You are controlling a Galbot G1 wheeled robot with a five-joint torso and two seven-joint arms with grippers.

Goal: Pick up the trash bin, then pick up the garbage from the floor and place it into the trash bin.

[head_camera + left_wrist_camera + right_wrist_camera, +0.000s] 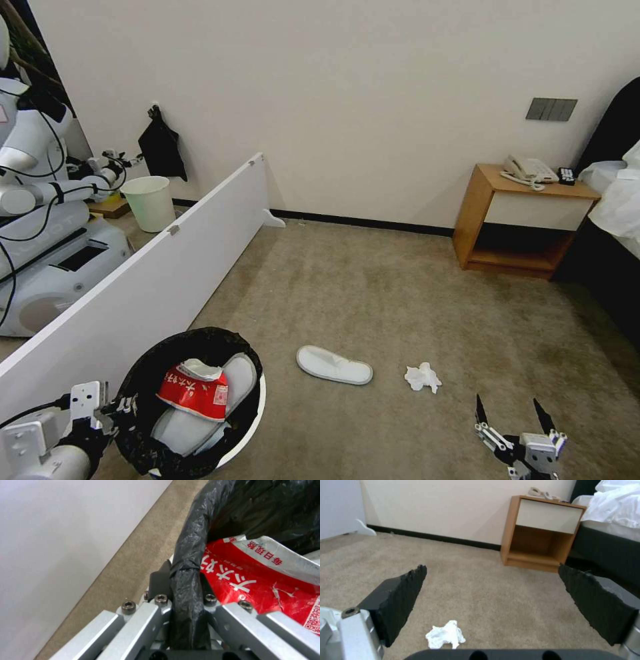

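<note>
The trash bin [248, 427], white with a black bag over its rim, hangs low at the left front, and my left gripper [123, 408] is shut on its bag-covered rim [186, 597]. Inside lie a red-white packet [195, 392] and a white slipper [193, 423]; the packet [266, 585] fills the left wrist view beside the rim. On the carpet ahead lie a white slipper [334, 365] and a crumpled white tissue [422, 377]. My right gripper [510, 413] hovers open well above the floor, to the right of the tissue [445, 634], which shows between its black fingers [398, 597].
A long white panel [153, 280] runs along the left. A wooden bedside table [523, 220] with a phone stands at the far right wall, a bed [623, 200] beside it. Behind the panel are a pale unlined bin [150, 202] and another robot [40, 220].
</note>
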